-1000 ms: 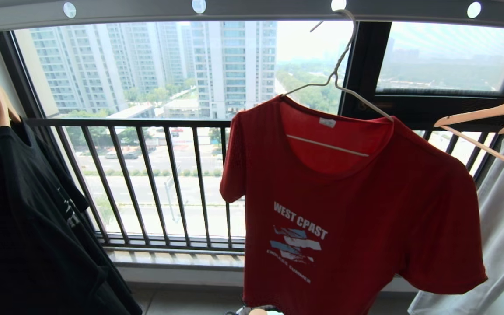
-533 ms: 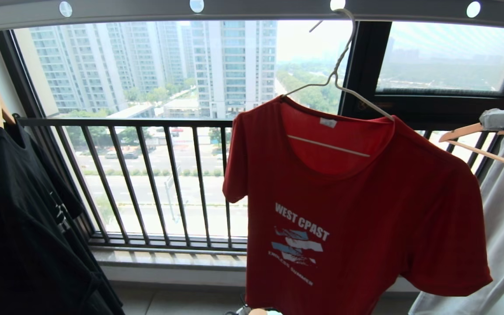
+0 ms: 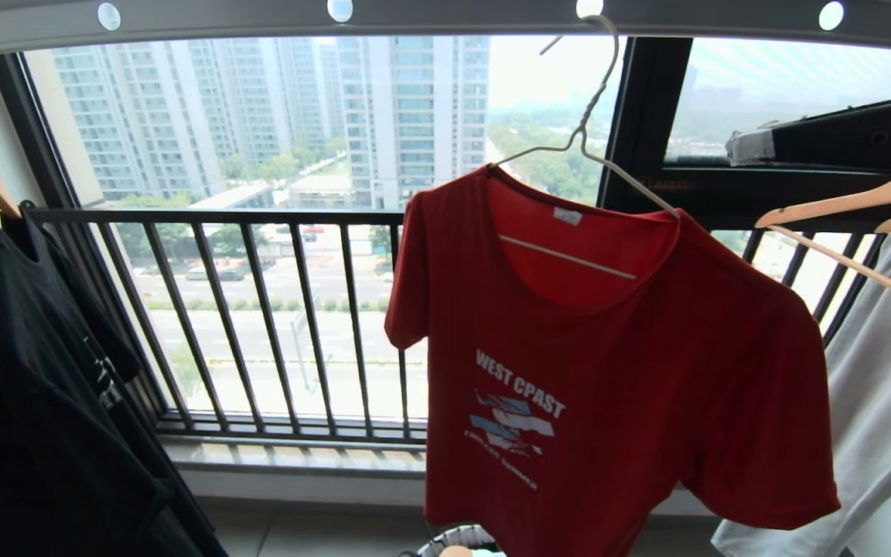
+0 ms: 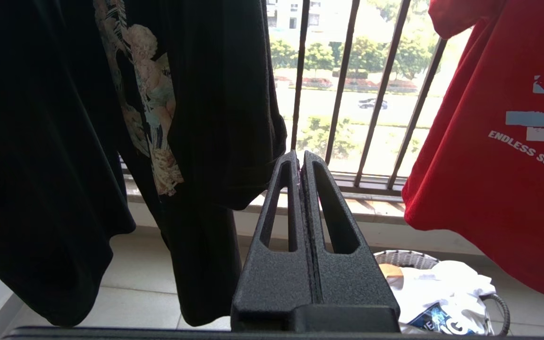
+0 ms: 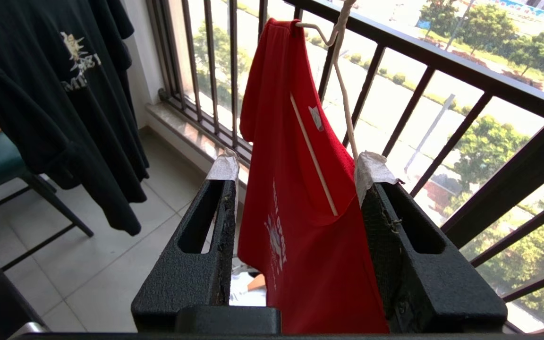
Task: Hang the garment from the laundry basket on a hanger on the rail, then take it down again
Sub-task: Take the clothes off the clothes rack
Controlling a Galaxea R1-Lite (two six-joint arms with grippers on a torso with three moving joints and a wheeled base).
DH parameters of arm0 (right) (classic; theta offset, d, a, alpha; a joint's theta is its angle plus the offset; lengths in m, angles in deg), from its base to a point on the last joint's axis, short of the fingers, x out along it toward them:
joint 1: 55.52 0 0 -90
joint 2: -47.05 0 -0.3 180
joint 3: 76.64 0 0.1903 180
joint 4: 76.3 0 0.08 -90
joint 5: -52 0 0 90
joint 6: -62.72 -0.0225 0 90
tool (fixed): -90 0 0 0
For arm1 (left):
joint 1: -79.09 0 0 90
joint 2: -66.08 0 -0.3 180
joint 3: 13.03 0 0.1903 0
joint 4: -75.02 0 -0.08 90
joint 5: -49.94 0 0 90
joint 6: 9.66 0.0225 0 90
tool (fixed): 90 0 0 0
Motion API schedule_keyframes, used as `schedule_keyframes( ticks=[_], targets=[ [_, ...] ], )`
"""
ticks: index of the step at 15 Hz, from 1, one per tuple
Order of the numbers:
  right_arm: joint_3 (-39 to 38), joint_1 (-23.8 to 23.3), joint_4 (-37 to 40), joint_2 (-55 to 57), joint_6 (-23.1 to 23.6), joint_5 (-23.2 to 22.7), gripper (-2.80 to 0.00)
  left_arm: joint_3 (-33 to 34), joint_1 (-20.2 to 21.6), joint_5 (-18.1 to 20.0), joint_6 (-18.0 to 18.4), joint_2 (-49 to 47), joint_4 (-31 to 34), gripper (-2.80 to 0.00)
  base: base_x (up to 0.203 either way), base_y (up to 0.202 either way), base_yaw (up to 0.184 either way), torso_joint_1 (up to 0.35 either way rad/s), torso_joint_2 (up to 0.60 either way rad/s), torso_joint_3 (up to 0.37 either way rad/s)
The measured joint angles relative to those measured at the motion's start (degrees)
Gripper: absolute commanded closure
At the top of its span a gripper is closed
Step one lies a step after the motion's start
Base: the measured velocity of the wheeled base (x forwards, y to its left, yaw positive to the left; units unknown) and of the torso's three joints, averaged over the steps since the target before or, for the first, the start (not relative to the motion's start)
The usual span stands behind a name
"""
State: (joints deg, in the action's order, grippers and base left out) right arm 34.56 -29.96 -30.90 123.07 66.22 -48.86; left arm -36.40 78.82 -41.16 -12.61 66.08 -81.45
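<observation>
Where wire hanger (image 3: pixel 589 147) hooks, red garment (image 3: pixel 608 371) drapes

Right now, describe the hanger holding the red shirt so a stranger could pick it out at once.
Look along the grey overhead rail with its round white discs, above the barred window. The hanger hooks on beside the third disc, carrying the red T-shirt. Unlike the thick wooden hangers to either side, it is thin pale wire with a twisted neck.
</observation>
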Motion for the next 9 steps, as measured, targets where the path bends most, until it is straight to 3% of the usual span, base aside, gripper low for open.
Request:
schedule_keyframes(
  ticks=[6,9],
  targets=[
    [6.82,1.12,-3.34,10.67,-0.17,1.24,-2.80,0.00,0.00,-0.02,0.01,0.00,0.02,0.00,0.000,0.000,0.000,0.000,0.00,0.000],
    [7.73,2.11,-9.25,14.69,-0.04,2.64,-2.80,0.00,0.00,0.00,0.00,0.00,0.04,0.00,0.000,0.000,0.000,0.000,0.00,0.000]
  ],
)
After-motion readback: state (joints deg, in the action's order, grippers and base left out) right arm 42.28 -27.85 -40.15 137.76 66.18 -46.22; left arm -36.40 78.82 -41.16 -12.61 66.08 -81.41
